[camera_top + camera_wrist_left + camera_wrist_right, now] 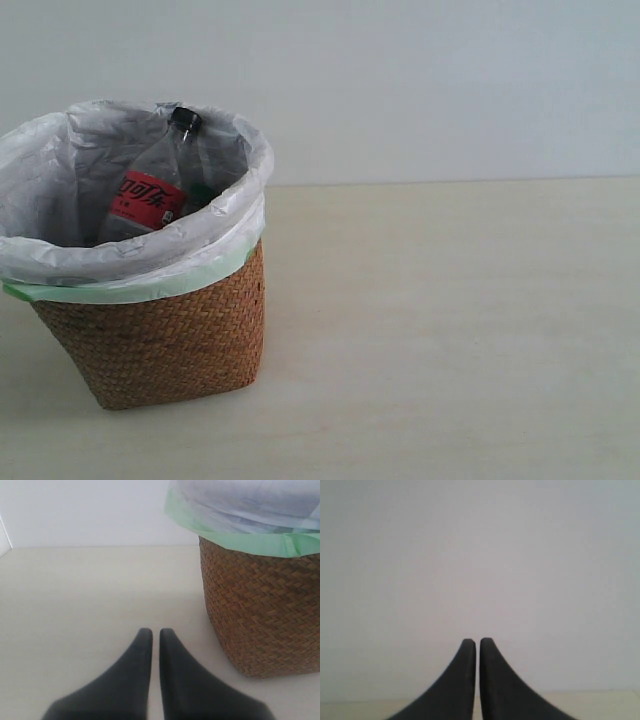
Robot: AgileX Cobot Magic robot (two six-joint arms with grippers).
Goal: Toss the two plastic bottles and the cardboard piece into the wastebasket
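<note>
The brown wicker wastebasket (170, 340) with its white, green-edged bag stands at the left of the table. Inside it leans the taller clear bottle (150, 195) with red label and black cap. The shorter green-capped bottle and the cardboard piece are hidden or out of view. Neither arm shows in the exterior view. In the left wrist view my left gripper (155, 632) is shut and empty, well above the table, with the wastebasket (260, 615) close beside it. My right gripper (477, 642) is shut and empty, facing the blank wall.
The pale table surface (450, 330) stretches to the right of the basket with nothing standing on it. A plain light wall (420, 80) closes the back.
</note>
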